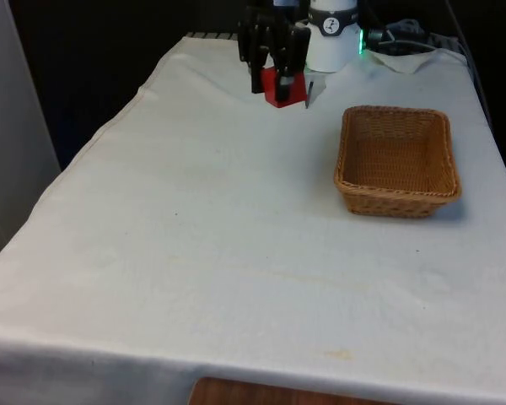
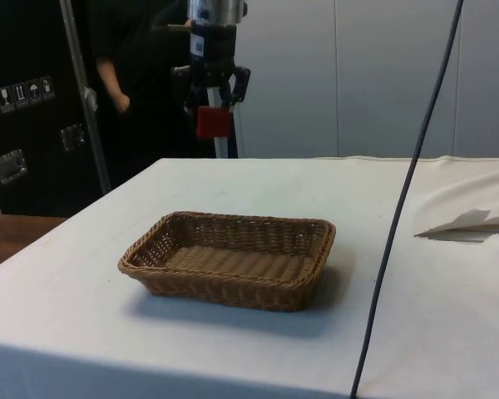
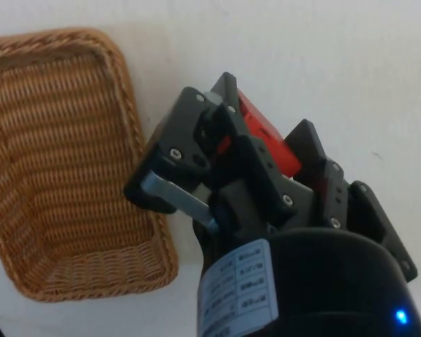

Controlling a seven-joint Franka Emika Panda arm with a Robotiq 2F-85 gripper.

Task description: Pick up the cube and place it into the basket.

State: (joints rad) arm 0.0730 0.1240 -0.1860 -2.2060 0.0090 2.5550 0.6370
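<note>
A black gripper hangs above the far end of a white-clothed table, its jaws closed on a red cube. In the side view the cube is clearly lifted, held well above the cloth with open air beneath it.

The woven basket sits on the table well apart from the gripper, nearer the camera and towards the front view's right. It is a shallow rectangular tray with low wicker walls and nothing inside. In the side view the basket lies in the foreground while the gripper hangs behind and above it.

From the wrist view, the cube is pinched between the two fingers, and the basket lies off to one side rather than beneath it. So the carry appears to call for a sideways move across the table until the cube hangs over the basket's open middle. The basket's long axis runs across the side view, giving a broad target.

A person in dark clothing stands behind the table.
</note>
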